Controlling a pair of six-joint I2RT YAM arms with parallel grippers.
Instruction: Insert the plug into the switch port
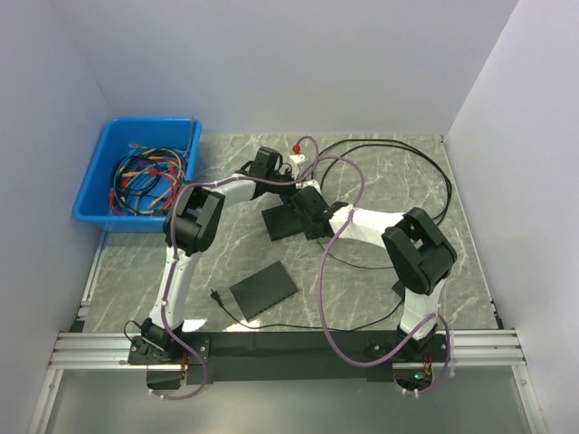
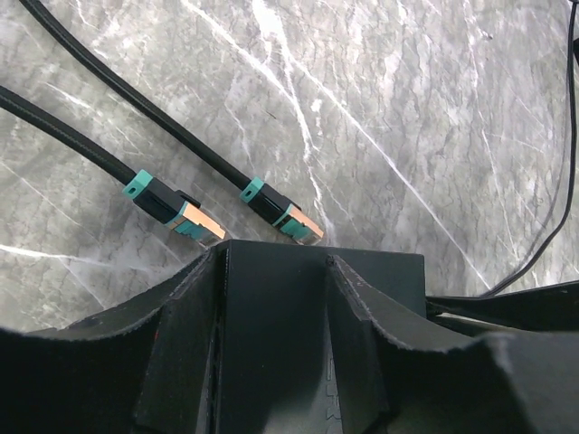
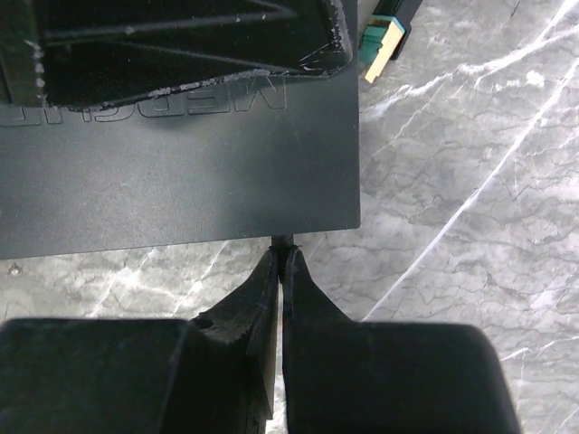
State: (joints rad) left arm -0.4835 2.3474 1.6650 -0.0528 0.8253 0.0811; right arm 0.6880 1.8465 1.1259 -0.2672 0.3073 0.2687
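Here, both arms reach inward over the switch (image 1: 288,220): left fingers (image 2: 194,334) grip its edge near two plugs (image 2: 288,217), right fingers (image 3: 262,298) pressed together.

Switch (image 1: 288,219) lies mid-table (image 1: 380,271), betw. the two arms' wrists. Left gripper (image 1: 291,192) at its far edge, straddling the switch body (image 2: 298,307); right gripper (image 1: 318,226) at its right side, fingertips (image 3: 282,271) just at the edge of the switch (image 3: 181,172). Two plugs (image 2: 185,217) (image 2: 294,220) lie on table just beyond switch edge, side by side, cables running off far-right. Second flat box (image 1: 263,290) nearer the bases, left of centre. Bin (image 1: 99,181) w/ cables (image 1: 145,176) at far-left corner. Loose cable (image 1: 425,163) loops far right.
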